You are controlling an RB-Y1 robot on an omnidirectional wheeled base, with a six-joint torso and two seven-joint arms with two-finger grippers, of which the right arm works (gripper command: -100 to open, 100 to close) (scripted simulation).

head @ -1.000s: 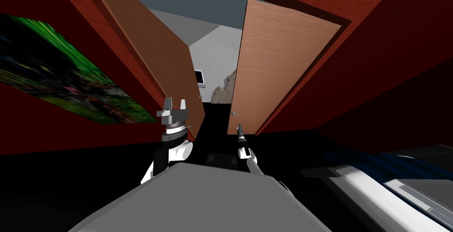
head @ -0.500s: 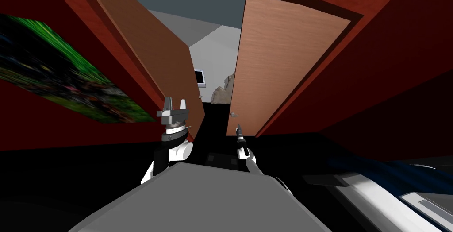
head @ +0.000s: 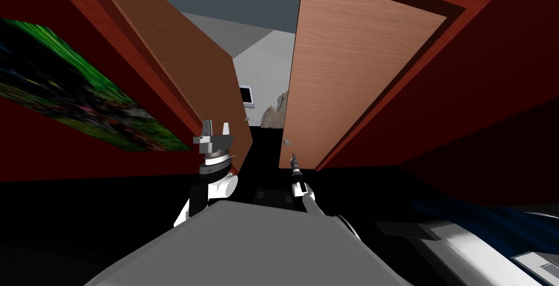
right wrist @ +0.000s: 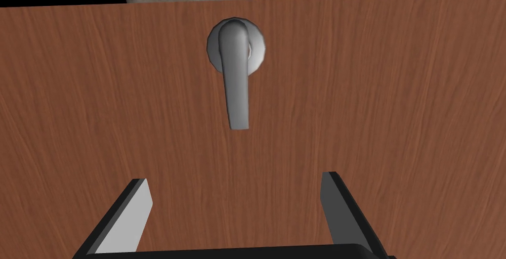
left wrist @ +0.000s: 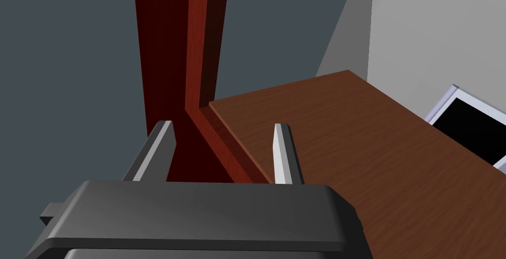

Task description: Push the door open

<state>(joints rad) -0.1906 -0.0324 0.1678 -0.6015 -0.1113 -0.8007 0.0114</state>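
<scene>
Dark red walls seen around doorway with two brown door leaves, both ajar. Right arm stretched forward and low, right gripper aimed square at right door leaf, near grey lever handle; jaws spread wide, nothing held, contact with leaf not discernible. Left arm bent upward, left gripper raised beside left door leaf, well left of handle; jaws parted, empty. One handle counted on right leaf. One picture hung on wall, far left of handle.
</scene>
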